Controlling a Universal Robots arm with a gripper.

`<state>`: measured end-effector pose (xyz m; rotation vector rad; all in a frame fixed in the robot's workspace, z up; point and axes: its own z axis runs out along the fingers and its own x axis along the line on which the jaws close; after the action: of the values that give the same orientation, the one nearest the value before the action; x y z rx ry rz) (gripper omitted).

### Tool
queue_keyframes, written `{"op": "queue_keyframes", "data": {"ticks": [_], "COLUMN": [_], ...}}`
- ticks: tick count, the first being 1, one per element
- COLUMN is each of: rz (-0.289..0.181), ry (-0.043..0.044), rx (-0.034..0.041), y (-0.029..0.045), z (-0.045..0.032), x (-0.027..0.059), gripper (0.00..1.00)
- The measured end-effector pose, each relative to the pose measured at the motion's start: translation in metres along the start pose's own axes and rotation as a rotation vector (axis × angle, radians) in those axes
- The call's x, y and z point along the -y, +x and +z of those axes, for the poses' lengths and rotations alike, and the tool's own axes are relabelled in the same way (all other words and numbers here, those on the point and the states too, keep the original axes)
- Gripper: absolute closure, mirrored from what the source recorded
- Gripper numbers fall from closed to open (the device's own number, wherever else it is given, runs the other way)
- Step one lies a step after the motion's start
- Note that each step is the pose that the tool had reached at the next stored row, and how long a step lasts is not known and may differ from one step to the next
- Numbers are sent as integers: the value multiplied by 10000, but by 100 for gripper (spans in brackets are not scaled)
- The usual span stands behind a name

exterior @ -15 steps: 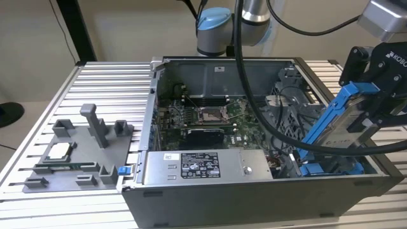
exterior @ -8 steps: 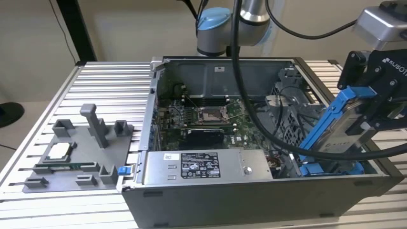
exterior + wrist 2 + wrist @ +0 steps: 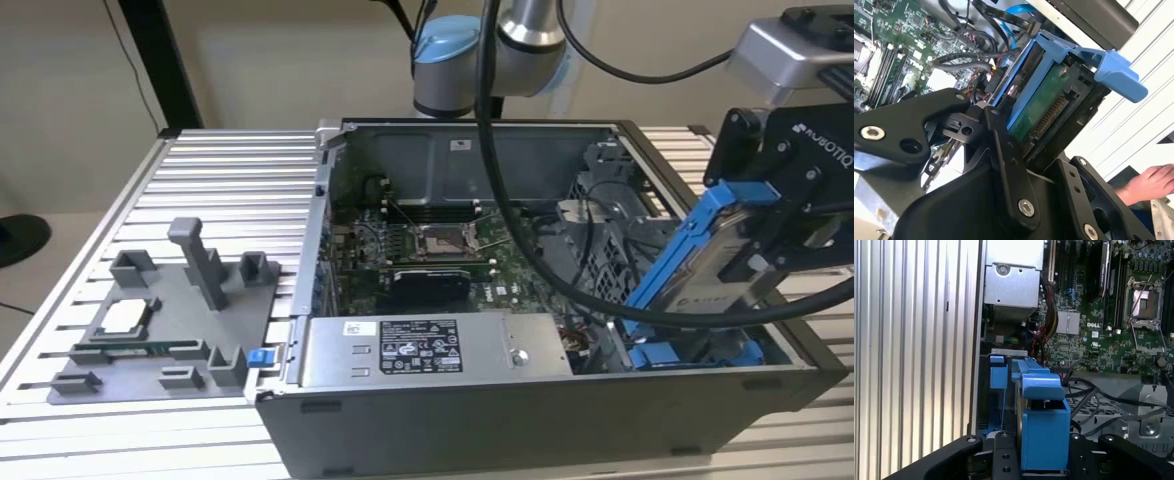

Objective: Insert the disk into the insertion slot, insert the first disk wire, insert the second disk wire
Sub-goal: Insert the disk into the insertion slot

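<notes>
Gripper (image 3: 745, 255) at the exterior view's right edge, fingers closed tight on the disk (image 3: 705, 275). Disk is held tilted, blue carrier edge up, lower end dipping into the open PC case (image 3: 534, 420). It hangs just above the insertion slot (image 3: 683, 352) in the case's lower-right corner, blue rails visible. Not seated; contact w/ rails can't tell. Grey PSU box (image 3: 427, 350) runs along the case front, motherboard (image 3: 427, 255) mid-frame. Grey fixture plate (image 3: 147, 330) lies on the slotted table (image 3: 227, 170) at the exterior view's left, well apart. In the second wrist view a person's hand (image 3: 1151, 182) shows near the gripper linkage.
</notes>
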<state>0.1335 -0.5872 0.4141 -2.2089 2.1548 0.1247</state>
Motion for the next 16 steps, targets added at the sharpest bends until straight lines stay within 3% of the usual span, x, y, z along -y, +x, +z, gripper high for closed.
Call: {"op": "queue_keyframes", "data": {"ticks": [3,16], "rz": [227,237], "ry": [21,26], "rx": [2,-4], "y": [1,1], "z": [14,91], "x": [0,1], "gripper": [100,100]}}
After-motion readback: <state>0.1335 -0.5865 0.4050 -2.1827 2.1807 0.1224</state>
